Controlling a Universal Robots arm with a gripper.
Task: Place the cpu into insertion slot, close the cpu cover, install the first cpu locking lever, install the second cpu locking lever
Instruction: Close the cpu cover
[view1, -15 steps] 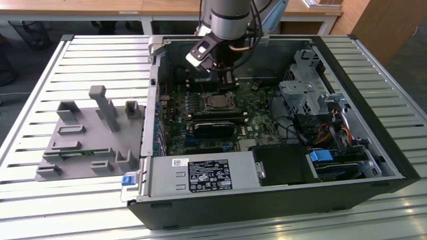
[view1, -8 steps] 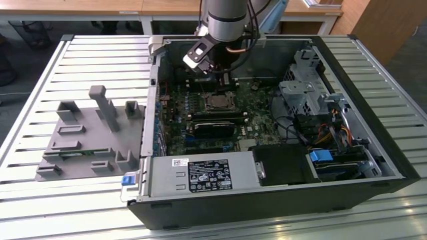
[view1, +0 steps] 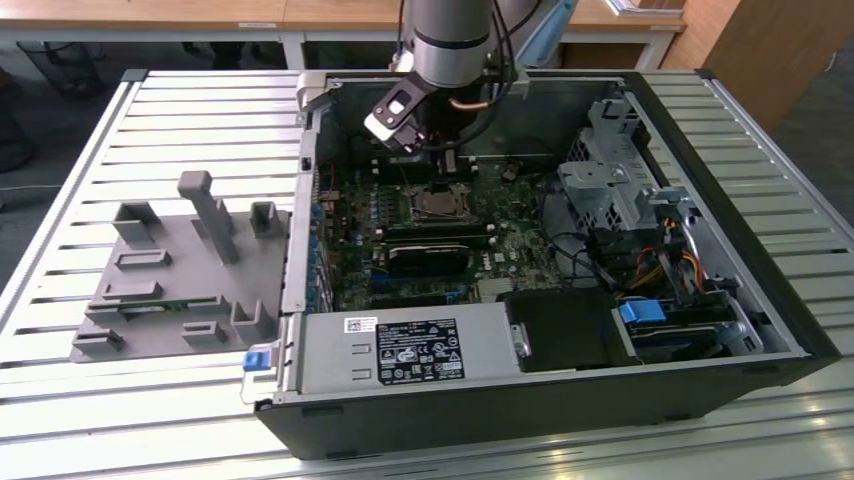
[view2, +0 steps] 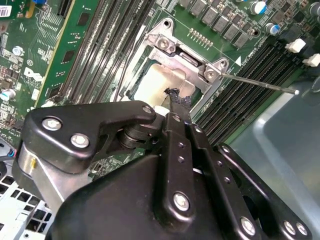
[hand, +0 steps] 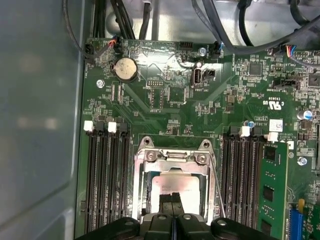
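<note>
My black pincer (hand: 172, 201) hangs with its fingers pressed together and nothing between them. Its tips are over the small square silvery-beige cpu (hand: 172, 184); I cannot tell whether they touch it. The chip lies in the square metal-rimmed insertion slot (hand: 146, 187) of the green circuit board (hand: 165, 105). The thin silver frame of the cpu cover (hand: 172, 158) lies flat around it. A thin metal locking lever (view2: 260, 84) juts sideways from the socket's corner, over the long black memory slots (hand: 107, 175). The board sits in an open black computer case (view1: 507, 420) on the slatted metal tabletop (view1: 174, 130).
</note>
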